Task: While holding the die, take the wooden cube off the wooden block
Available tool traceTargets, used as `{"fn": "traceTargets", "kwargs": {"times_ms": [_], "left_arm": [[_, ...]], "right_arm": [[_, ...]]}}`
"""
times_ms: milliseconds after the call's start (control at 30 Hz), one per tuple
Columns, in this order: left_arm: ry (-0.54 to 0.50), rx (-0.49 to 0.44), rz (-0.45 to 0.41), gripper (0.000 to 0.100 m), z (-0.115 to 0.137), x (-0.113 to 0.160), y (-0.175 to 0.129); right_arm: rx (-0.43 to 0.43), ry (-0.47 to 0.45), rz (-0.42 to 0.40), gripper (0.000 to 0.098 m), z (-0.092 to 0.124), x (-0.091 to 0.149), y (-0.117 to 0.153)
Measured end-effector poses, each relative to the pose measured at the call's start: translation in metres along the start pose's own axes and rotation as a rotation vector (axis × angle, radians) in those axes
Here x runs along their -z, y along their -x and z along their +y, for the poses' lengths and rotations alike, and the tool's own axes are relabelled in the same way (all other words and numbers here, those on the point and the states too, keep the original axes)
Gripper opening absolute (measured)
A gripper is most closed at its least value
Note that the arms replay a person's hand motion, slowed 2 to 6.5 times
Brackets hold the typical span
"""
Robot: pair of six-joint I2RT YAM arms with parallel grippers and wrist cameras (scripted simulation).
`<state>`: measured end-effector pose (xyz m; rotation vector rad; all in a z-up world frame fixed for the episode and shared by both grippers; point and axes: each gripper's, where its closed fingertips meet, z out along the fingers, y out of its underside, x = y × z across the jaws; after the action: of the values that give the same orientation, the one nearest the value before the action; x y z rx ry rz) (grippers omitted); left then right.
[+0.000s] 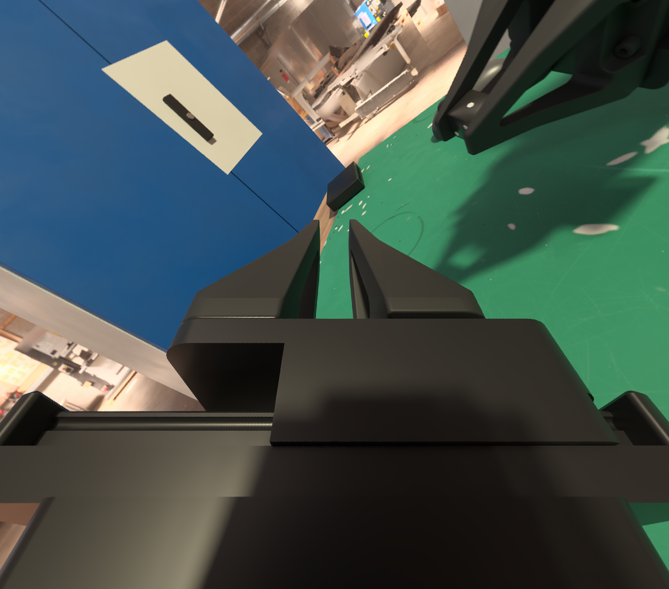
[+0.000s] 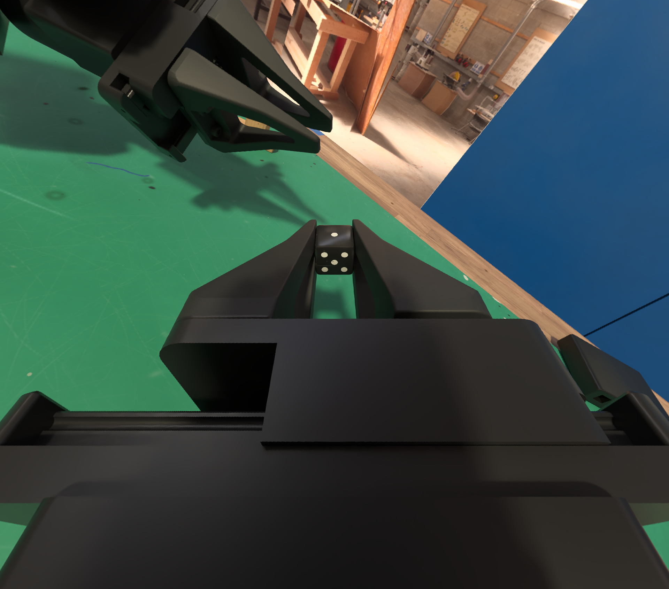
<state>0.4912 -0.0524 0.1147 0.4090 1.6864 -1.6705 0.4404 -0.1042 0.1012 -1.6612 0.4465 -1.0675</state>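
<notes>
My right gripper [image 2: 335, 226] is shut on a black die [image 2: 333, 253] with white pips and holds it above the green mat [image 2: 90, 264]. It also shows in the left wrist view [image 1: 454, 135] at the upper right, with the die [image 1: 467, 114] between its tips. My left gripper [image 1: 333, 228] has its jaws a narrow gap apart with nothing between them, only mat. In the right wrist view the left gripper [image 2: 324, 135] hovers low near the mat's far edge. A bit of pale wood [image 2: 255, 127] peeks out behind its fingers; I cannot tell whether it is the cube or the block.
A tall blue panel [image 1: 126, 137] stands along the table's far side and also shows in the right wrist view [image 2: 561, 173]. A small black box [image 1: 345, 186] sits at the mat's edge. A wooden table strip [image 2: 398, 195] borders the mat.
</notes>
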Motion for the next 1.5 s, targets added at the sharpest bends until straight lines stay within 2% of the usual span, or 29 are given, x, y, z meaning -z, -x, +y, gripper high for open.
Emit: {"fn": "traceTargets", "kwargs": {"times_ms": [267,500,1500], "left_arm": [[0.01,0.136,-0.084,0.018,0.008,0.003,0.023],[-0.007,0.148,-0.15,0.024,0.009,0.008,0.035],[-0.013,0.156,-0.121,0.025,0.01,0.005,0.031]], "right_arm": [[-0.007,-0.011,0.004,0.016,-0.002,0.0,-0.001],[-0.046,-0.014,0.009,0.016,0.001,0.001,-0.005],[-0.08,0.0,-0.011,0.016,0.005,0.001,-0.003]]}}
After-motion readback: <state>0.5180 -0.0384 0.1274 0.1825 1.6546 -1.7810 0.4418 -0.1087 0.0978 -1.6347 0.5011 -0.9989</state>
